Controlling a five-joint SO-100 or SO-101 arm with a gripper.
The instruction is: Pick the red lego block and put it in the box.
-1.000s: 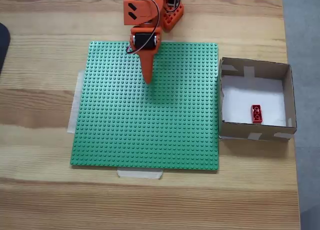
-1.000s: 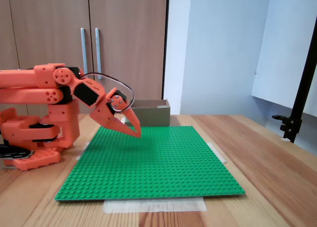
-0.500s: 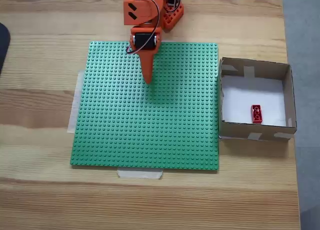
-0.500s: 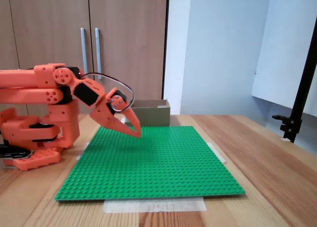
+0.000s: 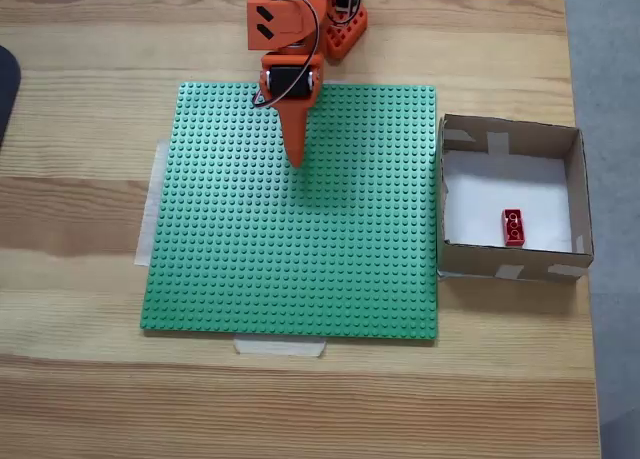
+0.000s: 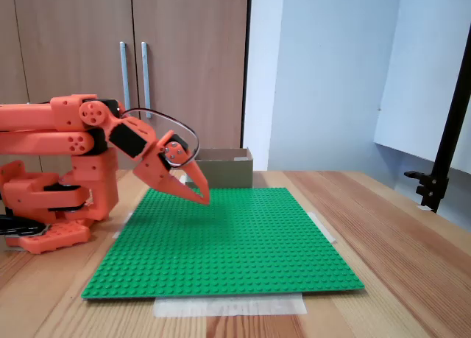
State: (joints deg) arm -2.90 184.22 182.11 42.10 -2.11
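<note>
Red block (image 5: pixel 514 227) already lies inside the box (image 5: pixel 580 189), long axis toward the far wall, well right of the gripper (image 5: pixel 296 161), whose jaws are pressed together, empty.

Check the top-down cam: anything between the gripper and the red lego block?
In a fixed view from above, bare green baseplate and then the box wall separate the gripper from the red lego block.

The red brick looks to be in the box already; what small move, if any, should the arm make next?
Probably none beyond parking: the small red studded lego brick lies on the white floor of the brown cardboard box, and the orange hand, shut and empty, hangs over the green studded baseplate. I would fold the arm back toward its base.
</note>
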